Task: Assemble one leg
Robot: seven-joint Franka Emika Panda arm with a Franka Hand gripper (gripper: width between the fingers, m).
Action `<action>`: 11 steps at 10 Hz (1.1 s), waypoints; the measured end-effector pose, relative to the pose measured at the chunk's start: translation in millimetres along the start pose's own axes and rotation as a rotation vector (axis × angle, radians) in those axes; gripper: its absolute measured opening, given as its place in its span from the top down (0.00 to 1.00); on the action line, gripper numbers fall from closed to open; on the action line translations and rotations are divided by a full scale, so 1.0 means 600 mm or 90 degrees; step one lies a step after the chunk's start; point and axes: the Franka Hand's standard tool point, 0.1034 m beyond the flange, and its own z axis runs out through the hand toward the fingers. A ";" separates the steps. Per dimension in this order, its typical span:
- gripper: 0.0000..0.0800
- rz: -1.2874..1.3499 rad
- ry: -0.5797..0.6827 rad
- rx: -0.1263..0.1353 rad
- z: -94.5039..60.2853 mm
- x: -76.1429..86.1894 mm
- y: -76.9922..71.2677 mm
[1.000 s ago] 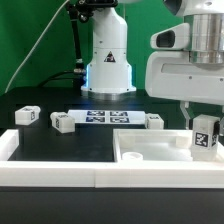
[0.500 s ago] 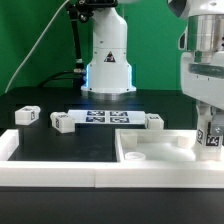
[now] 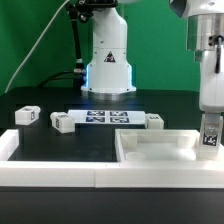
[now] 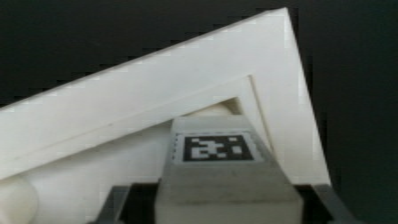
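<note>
My gripper point(image 3: 210, 128) is shut on a leg point(image 3: 210, 140), a small white square post with a black-and-white tag. It holds the leg upright over the corner of the white tray-like tabletop point(image 3: 150, 148) at the exterior view's far right. In the wrist view the leg point(image 4: 219, 160) sits between the two dark fingers point(image 4: 135, 205) of my gripper point(image 4: 217, 202), with the tabletop's corner point(image 4: 178, 95) below it. Three more legs lie on the black table: one point(image 3: 27, 115) at the exterior view's left, one point(image 3: 63, 122) beside it, one point(image 3: 154, 121) behind the tabletop.
The marker board point(image 3: 105, 118) lies flat between the loose legs. White border rails point(image 3: 50, 172) run along the front and left. The robot's white base point(image 3: 107, 60) stands at the back, before a green backdrop.
My gripper has turned with the leg still in it. The loose legs have not moved; the tabletop has shifted slightly toward the exterior view's right.
</note>
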 end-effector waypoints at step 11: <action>0.19 -0.446 -0.005 -0.020 -0.006 -0.006 0.000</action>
